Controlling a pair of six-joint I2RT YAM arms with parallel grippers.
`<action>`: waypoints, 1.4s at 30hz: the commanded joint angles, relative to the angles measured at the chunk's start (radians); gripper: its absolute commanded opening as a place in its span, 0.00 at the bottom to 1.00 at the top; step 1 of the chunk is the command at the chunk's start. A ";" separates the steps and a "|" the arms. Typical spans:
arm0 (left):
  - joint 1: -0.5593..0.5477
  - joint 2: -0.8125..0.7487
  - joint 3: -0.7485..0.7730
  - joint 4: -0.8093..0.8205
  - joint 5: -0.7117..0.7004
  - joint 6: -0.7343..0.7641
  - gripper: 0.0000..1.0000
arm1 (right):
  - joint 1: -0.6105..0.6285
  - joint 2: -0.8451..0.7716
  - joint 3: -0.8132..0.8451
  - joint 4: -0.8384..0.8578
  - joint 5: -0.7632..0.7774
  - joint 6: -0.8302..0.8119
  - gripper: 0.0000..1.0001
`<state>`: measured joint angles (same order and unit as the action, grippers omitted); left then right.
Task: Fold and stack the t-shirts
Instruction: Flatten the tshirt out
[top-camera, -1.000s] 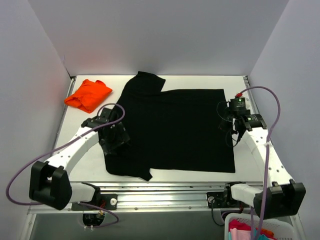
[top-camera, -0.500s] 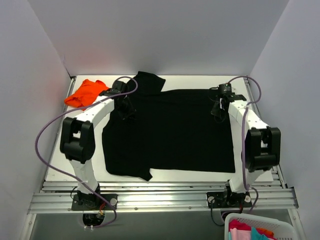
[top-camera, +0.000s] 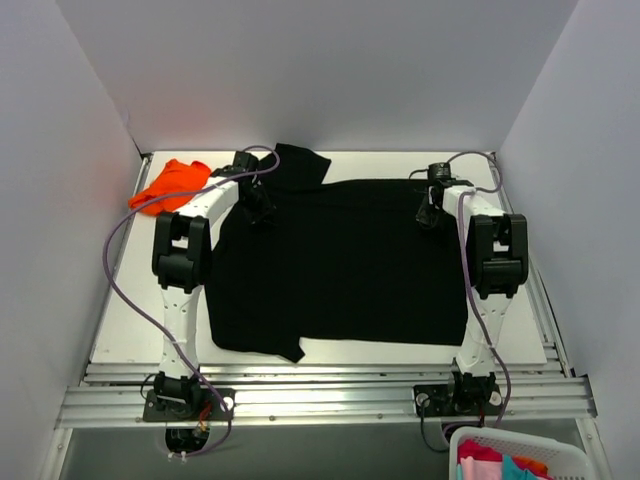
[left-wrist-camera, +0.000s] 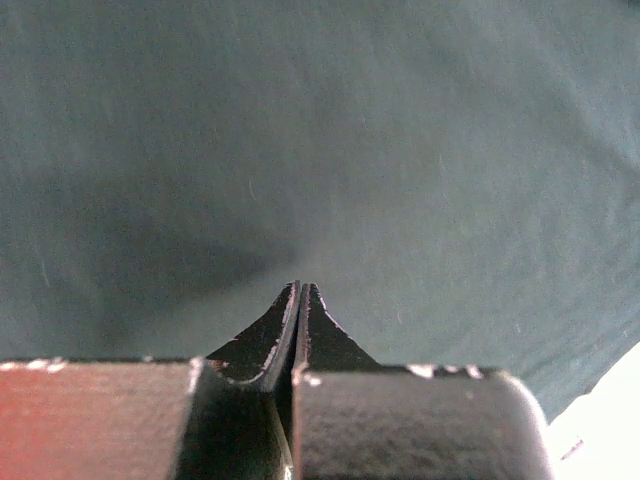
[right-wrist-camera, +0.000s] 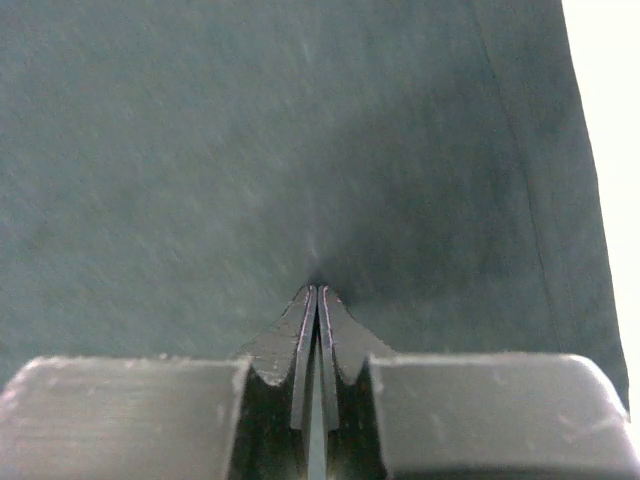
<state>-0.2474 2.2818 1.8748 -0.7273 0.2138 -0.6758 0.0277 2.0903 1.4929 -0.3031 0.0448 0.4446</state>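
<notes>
The left gripper (top-camera: 260, 206) is closed, its two fingers drawn tight together with no gap between them, and the tips are set down on the black t-shirt (top-camera: 340, 262) close to the shirt's far left part, near the far edge of the table (top-camera: 125, 320). In the left wrist view the gripper (left-wrist-camera: 300, 290) meets dark cloth that fills almost the whole view, with a sliver of pale table at the lower right. Whether any cloth is caught between the fingers cannot be told. The right gripper (top-camera: 428, 212) is closed just as narrowly, tips down on the shirt's far right part. In the right wrist view the gripper (right-wrist-camera: 316, 291) presses into the fabric, which dimples slightly at the tips, and the shirt's straight right edge runs down beside bare table; again a pinch cannot be confirmed. The black t-shirt lies spread flat over the middle of the table, one sleeve reaching toward the far edge and a flap of cloth jutting out toward the near left. The orange t-shirt (top-camera: 172, 186) sits bunched in the far left corner, near the black one, with the left arm between them. A white basket (top-camera: 515, 458) holding coloured cloth stands below the table's near right corner.
</notes>
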 joint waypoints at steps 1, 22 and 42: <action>0.026 0.082 0.107 -0.024 0.027 0.027 0.02 | -0.017 0.065 0.055 0.001 0.021 -0.007 0.00; 0.148 0.354 0.485 0.031 0.188 0.005 0.03 | -0.057 0.223 0.236 0.036 0.072 -0.007 0.00; 0.205 -0.589 -0.118 -0.010 0.014 -0.024 0.93 | -0.058 -0.620 0.020 -0.177 0.175 0.061 0.91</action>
<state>-0.0086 1.9278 1.9560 -0.6514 0.3511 -0.7139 -0.0257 1.5833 1.5841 -0.3595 0.2131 0.4629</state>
